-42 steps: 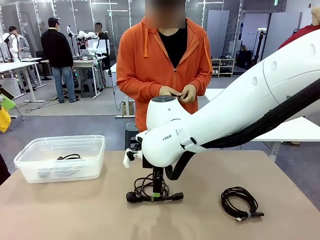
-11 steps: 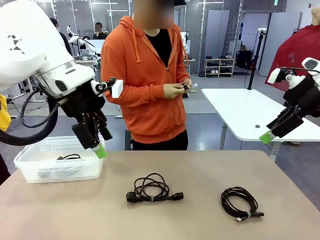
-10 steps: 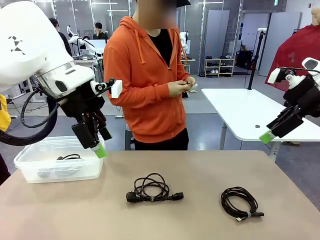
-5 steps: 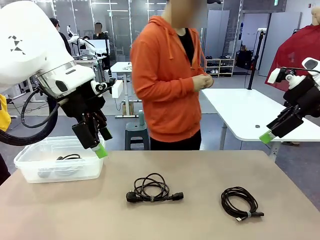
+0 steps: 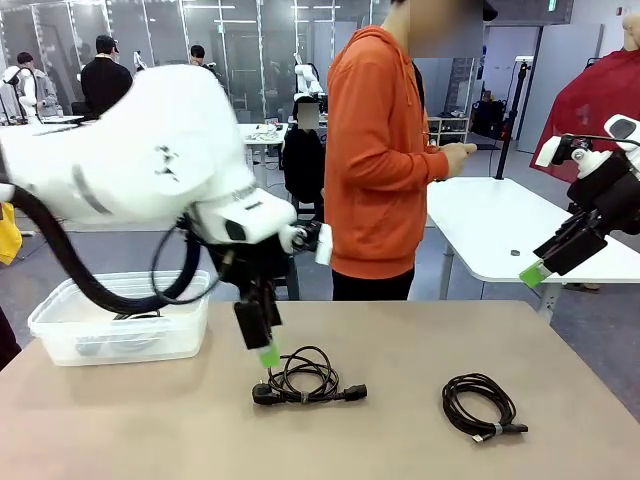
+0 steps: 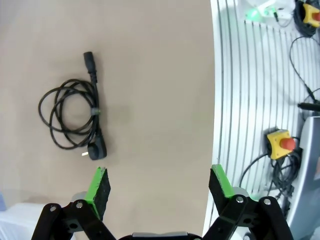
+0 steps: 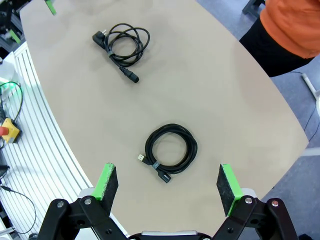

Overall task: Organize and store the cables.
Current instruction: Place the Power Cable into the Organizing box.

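Two cables lie on the tan table. A coiled power cable [image 5: 303, 379] with a round plug sits at the middle; my left gripper [image 5: 265, 352] hangs open well above its left edge, its green pads pointing down. In the left wrist view this cable [image 6: 72, 120] lies ahead and left of the open gripper [image 6: 159, 185], outside the fingers. A tighter coil with a USB end [image 5: 480, 405] lies to the right. My right gripper [image 5: 537, 268] is open, high off the table's right side; in its own view the gripper [image 7: 167, 182] looks down on the USB coil [image 7: 171, 149] and the power cable [image 7: 122, 42].
A clear plastic bin [image 5: 100, 340] stands at the table's left with a black cord [image 5: 140, 313] inside. A person in an orange hoodie [image 5: 385, 150] stands at the far edge, turned sideways. The table's near edge borders a slatted rail with an emergency-stop button [image 6: 285, 144].
My left arm swung from above the bin rightward and down toward the power cable. The person stepped right and turned sideways. The right arm rose and moved away from the power cable.
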You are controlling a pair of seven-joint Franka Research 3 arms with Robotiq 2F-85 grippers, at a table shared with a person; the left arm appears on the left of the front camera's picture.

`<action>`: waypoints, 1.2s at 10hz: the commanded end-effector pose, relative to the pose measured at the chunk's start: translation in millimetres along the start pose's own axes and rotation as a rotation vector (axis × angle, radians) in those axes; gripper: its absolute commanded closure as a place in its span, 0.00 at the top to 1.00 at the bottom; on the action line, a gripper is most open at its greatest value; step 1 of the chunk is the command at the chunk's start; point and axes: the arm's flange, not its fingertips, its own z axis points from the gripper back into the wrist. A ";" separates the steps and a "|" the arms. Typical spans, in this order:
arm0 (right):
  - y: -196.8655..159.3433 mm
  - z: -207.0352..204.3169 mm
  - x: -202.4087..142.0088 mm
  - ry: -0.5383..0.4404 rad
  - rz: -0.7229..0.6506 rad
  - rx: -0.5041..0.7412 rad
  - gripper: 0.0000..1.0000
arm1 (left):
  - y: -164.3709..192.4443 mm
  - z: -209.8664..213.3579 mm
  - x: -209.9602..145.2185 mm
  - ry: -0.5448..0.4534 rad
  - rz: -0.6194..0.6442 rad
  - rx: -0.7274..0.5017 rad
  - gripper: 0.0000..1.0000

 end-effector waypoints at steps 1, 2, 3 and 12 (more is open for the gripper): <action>-1.8 1.2 0.7 -0.002 0.003 -0.001 1.00 | 11.3 -21.0 16.6 0.033 0.012 0.026 1.00; -1.8 1.2 0.7 -0.002 0.003 -0.001 1.00 | 9.2 -38.2 23.0 0.095 0.030 0.070 1.00; -1.8 1.2 0.7 -0.002 0.003 -0.001 1.00 | 9.4 -49.4 24.5 0.098 0.034 0.071 1.00; -1.8 1.2 0.7 -0.002 0.003 -0.001 1.00 | 52.6 -143.4 49.5 0.244 -0.019 0.075 1.00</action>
